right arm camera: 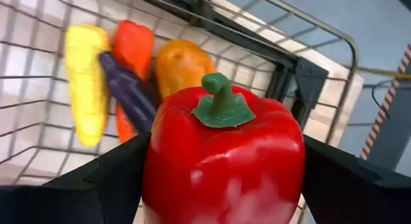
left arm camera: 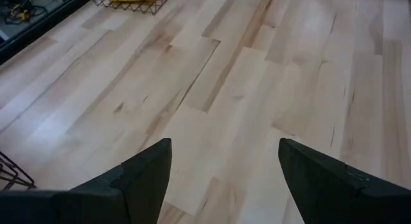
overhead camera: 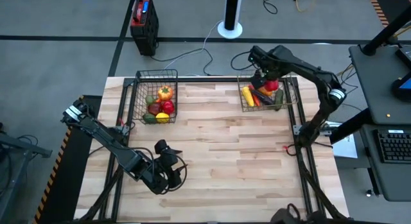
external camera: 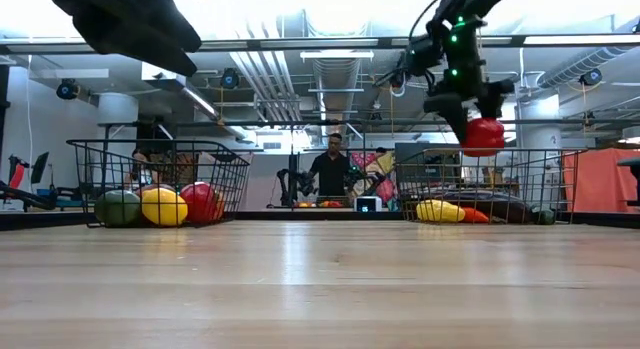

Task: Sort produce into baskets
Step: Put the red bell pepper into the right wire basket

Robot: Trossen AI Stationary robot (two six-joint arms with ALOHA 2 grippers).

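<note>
Right hand (overhead camera: 272, 83) clamped on red pepper (right arm camera: 223, 161), stem up, held directly above right basket (overhead camera: 295, 89) at far right of worktop (overhead camera: 225, 140); in low view pepper (external camera: 483, 136) hangs clear above the rim, not touching mesh. Coming move judged a straight drop or lowering: basket lies straight below, no sideways travel needed. Seen beneath pepper in right wrist view: yellow corn (right arm camera: 87, 83), purple eggplant (right arm camera: 128, 89), one red-orange piece (right arm camera: 133, 47), one orange-yellow piece (right arm camera: 180, 63), long pieces lying roughly parallel; free space there judged tight. Left hand (overhead camera: 168, 161) parked near left, low over bare worktop, fingers (left arm camera: 138, 179) partly open, holding nothing. Left basket (overhead camera: 138, 89) at far left: about five rounded pieces, among them a yellow lemon (overhead camera: 162, 118) and a green piece (overhead camera: 149, 119); exact count uncertain. Baskets: two. No loose produce seen on worktop; sorting judged nearly complete, pepper likely last piece.
</note>
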